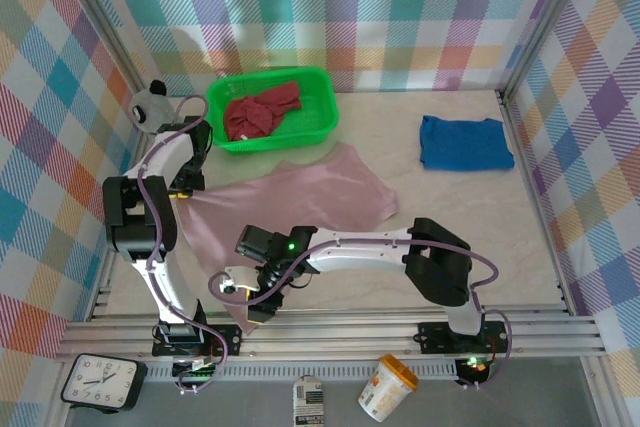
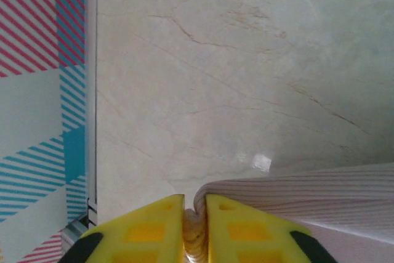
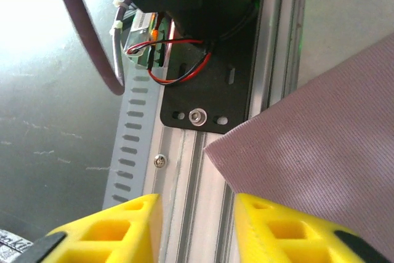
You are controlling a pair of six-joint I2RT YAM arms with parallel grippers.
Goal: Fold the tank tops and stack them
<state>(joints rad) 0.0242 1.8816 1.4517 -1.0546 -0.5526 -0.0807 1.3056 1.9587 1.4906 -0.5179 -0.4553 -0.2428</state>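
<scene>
Item 1. Green basket (image 1: 300, 139): our landmark, standing toward the far left of the tabletop (image 1: 450, 237).

Item 2. Dark red tank top (image 1: 262, 112): crumpled inside the basket.

Item 3. Mauve-pink tank top (image 1: 300, 197): spread flat on the tabletop directly in front of the basket. Its far edge lies just beside the basket's front wall, and its near corner runs well away from the basket to the frame rail (image 1: 350, 332).

Item 4. Blue tank top (image 1: 465, 142): folded, lying to the right of the basket and well apart from it.

Item 5. Left pincer (image 1: 188, 187): near the basket's front-left corner, at the left edge of the mauve-pink tank top. In the wrist view we see its yellow fingers (image 2: 154, 229) nearly together, clenched on a fold of that top's edge.

Item 6. Right pincer (image 1: 253, 309): well in front of the basket, over the frame rail at the mauve-pink tank top's near corner. Its yellow fingers (image 3: 104, 232) stand apart, released, with bare rail between them. The cloth corner lies just beside one finger.

Item 7. Clock (image 1: 100, 382) and tub (image 1: 388, 387): past the frame rail, farthest from the basket.
</scene>
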